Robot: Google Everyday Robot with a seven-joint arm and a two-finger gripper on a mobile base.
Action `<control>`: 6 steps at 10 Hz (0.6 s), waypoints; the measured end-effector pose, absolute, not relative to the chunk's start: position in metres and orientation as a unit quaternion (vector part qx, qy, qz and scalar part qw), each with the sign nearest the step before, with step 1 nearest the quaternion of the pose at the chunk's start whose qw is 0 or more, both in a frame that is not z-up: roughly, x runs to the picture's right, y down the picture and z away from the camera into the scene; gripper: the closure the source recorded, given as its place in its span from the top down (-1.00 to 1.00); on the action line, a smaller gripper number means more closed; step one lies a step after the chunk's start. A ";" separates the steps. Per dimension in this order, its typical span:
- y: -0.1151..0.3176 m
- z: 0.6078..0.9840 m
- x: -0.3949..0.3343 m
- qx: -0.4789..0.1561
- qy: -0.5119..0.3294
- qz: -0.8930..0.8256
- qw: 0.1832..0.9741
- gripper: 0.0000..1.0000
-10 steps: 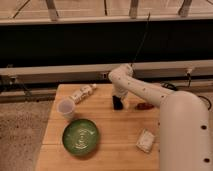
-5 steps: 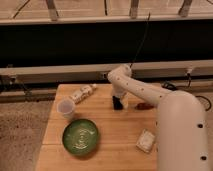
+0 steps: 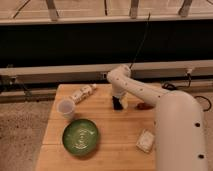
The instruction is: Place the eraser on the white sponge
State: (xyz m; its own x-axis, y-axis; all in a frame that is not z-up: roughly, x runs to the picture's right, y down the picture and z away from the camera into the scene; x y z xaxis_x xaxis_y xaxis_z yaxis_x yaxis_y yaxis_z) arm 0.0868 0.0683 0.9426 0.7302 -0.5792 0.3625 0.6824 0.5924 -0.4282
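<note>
As they lie on the light wooden table (image 3: 116, 131), counts: one round green plate (image 3: 80, 136), one translucent white cup (image 3: 66, 108), one pale off-white squarish sponge with rounded corners (image 3: 145, 141), one reddish-brown oblong thing (image 3: 144, 105), one pale bottle-like item on its side (image 3: 82, 93), one small black eraser (image 3: 118, 107), one white robot arm (image 3: 137, 90) with one dark gripper (image 3: 118, 103).
Eraser look: small dark patch low on the table top; blends with the gripper's dark tips, so its edges are hard to pick out.
Eraser place: mid-back of the table, left of the reddish-brown oblong thing and near it, right of the cup, behind the plate, well apart from the sponge.
Eraser vs jaws: right at the gripper's tips, under or between them; cannot tell which, nor whether they touch it.
Gripper place: pointing down at the table's mid-back, at the end of the arm that curves in from the right.
Jaws: spread wide apart; no grip on anything can be made out.
Sponge: near the front right of the table, right of the plate, nothing on it.
</note>
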 end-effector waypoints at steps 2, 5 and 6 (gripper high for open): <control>0.068 0.943 0.085 -0.277 -0.093 -0.356 0.888 0.60; 0.069 0.945 0.084 -0.276 -0.095 -0.355 0.888 0.60; 0.069 0.945 0.084 -0.276 -0.095 -0.355 0.888 0.60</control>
